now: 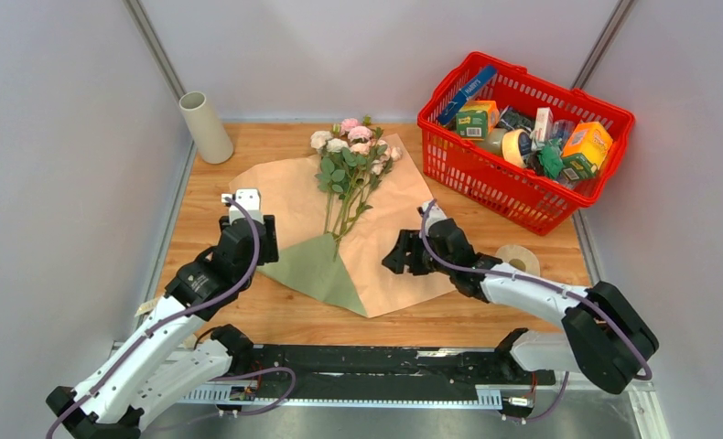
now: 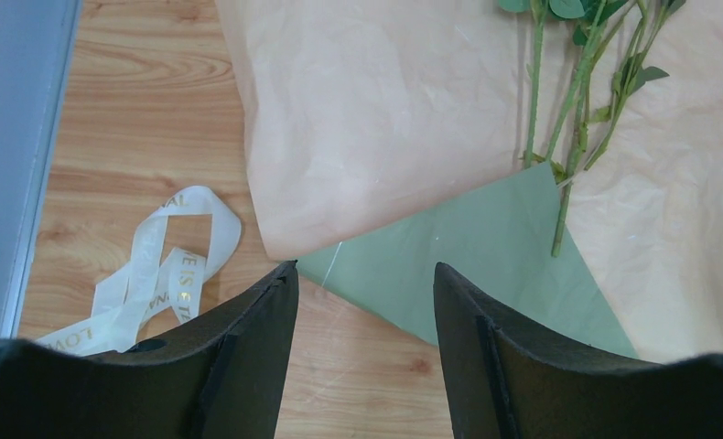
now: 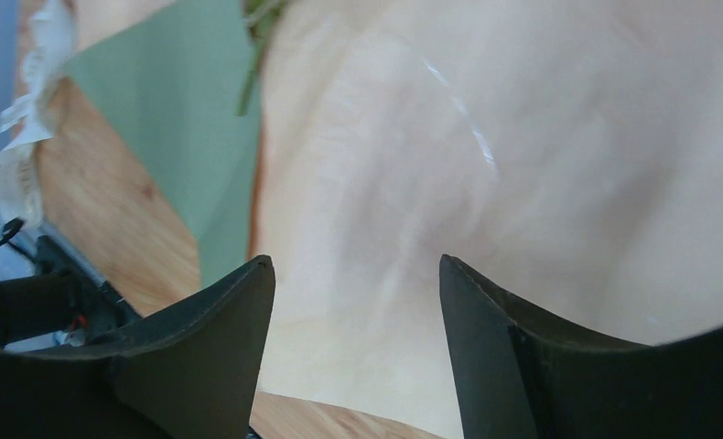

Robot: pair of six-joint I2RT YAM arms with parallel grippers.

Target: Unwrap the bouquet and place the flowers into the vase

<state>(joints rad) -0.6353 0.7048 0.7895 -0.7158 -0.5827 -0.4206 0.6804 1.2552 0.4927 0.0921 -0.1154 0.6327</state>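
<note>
While the flowers (image 1: 350,146) lie on the spread paper (image 1: 385,247), the left end effector (image 2: 365,270) at 8 o'clock and right end effector (image 3: 356,261) at 4 o'clock both gape empty

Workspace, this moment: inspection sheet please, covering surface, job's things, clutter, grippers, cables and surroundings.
Surface: wooden table, paper spread over its middle.
Job's things: wrapping paper opened flat, peach side up, green near corner; flowers lying on it; cream ribbon loose left of it; vase at far-left corner, no flowers in it.
Clutter: red basket of packaged goods, far right; tape roll beside it.
Grippers: left gripper open by paper's near corner; right gripper open over paper; neither holds anything.
Cables: purple cables along both arms.
Surroundings: grey walls on three sides.
</note>
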